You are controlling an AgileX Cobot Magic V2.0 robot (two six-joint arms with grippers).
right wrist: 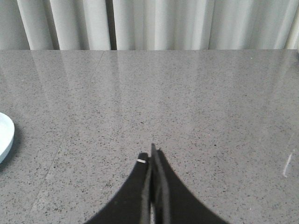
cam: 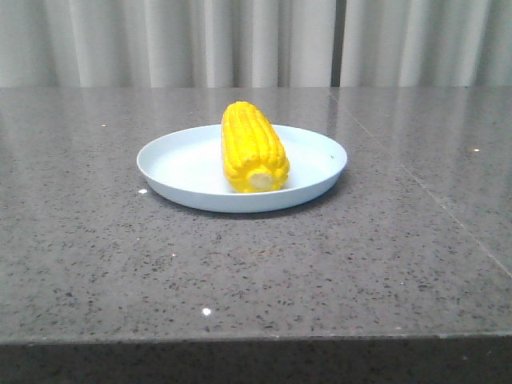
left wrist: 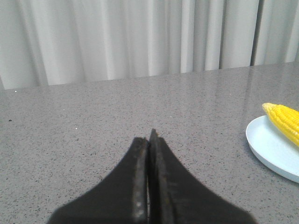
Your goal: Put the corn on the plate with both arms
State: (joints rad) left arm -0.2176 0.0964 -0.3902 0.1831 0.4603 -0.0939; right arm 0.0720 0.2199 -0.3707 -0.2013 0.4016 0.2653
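Corn (cam: pixel 254 147) lay lengthwise on the plate (cam: pixel 172 164), well apart from both arms' jaws, which were pressed together and empty above the surface (cam: pixel 256 272), suggesting placement was complete.

Corn (cam: pixel 253 148) lies on plate (cam: pixel 184 172), stub forward

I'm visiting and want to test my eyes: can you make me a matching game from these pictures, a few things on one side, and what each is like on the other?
Things:
1. corn
2. plate
3. left gripper
4. table

Descriptions:
A. pale light blue, round and shallow
B. grey and speckled, with a shiny surface
C. bright yellow, lying on the plate, cream stub end toward the front camera
D. black, shut, holding nothing, off to one side of the plate

Pairs: 1-C, 2-A, 3-D, 4-B
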